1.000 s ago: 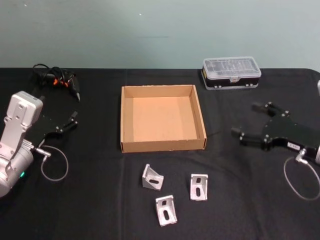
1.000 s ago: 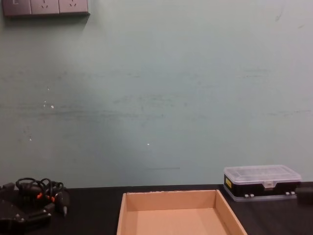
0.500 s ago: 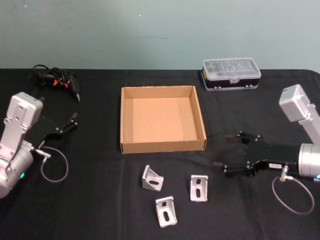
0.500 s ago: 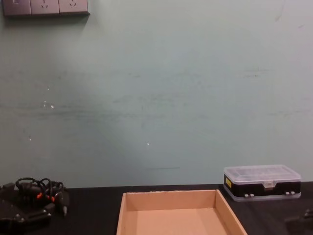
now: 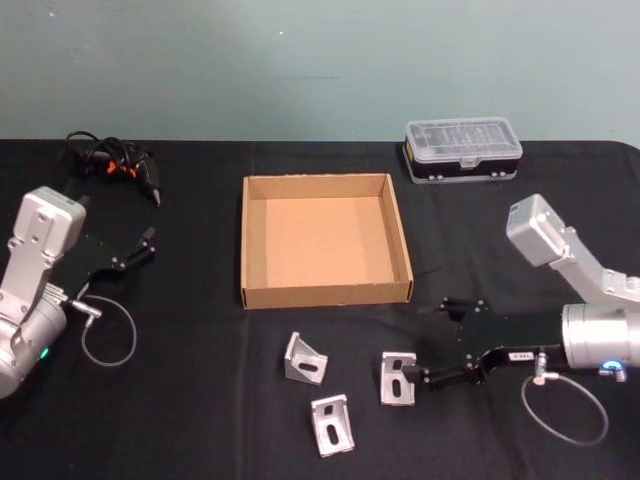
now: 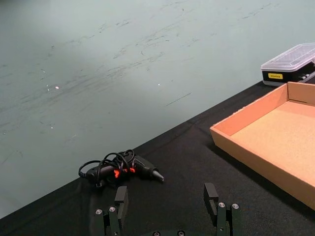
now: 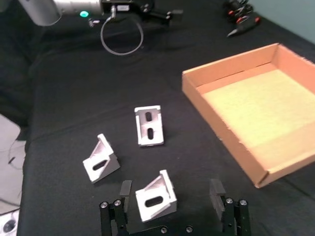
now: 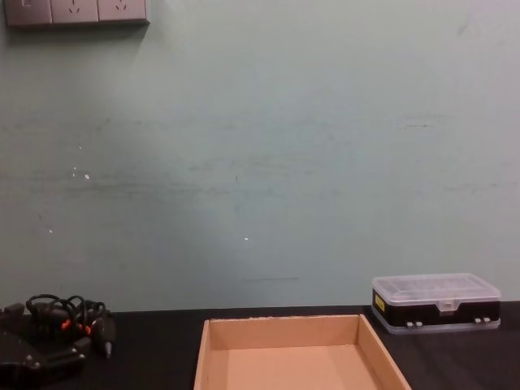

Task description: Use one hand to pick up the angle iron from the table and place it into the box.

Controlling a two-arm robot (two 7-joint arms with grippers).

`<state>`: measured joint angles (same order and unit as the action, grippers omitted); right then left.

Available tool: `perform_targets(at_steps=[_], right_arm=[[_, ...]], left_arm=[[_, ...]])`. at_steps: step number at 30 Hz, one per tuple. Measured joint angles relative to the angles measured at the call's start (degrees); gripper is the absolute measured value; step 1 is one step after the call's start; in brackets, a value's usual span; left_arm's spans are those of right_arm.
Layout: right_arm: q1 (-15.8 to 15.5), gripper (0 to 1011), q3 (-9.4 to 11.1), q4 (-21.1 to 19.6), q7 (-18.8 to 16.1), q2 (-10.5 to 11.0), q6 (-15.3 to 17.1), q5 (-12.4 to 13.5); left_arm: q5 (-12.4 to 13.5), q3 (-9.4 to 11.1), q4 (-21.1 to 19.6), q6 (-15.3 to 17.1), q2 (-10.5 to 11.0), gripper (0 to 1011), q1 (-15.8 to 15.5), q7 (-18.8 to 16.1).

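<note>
Right pincer (image 5: 430,342): low over worktop (image 5: 200,410), fingers spread, released, nothing gripped. One fingertip just beside rightmost angle iron (image 5: 397,378); right wrist view shows this piece between the spread fingers. Left angle iron (image 5: 305,357) and front angle iron (image 5: 331,422) lie near. All three on worktop, in front of box (image 5: 325,293). Left pincer (image 5: 140,248): idle at worktop's left, fingers apart.
</note>
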<state>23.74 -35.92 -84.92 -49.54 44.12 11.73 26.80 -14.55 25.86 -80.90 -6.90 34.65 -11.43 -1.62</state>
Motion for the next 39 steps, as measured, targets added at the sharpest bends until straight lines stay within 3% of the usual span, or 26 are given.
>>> perform_targets(at_steps=[4,15,39], right_arm=[[1.35,1000,-2.04,1.01,-0.95,-0.62,0.29,-0.76],[3.55,1000,-4.66,3.53,-1.62,-2.29,-0.08,-1.44],[5.20,967,-6.59,7.54,-1.54,-4.06,-0.86,-1.82]], left_arm=[[0.00,0.00,0.00,0.00,0.00,1011,0.00,0.00],[0.00,0.00,0.00,0.00,0.00,1011,0.00,0.00],[0.00,0.00,0.00,0.00,0.00,1011,0.00,0.00]])
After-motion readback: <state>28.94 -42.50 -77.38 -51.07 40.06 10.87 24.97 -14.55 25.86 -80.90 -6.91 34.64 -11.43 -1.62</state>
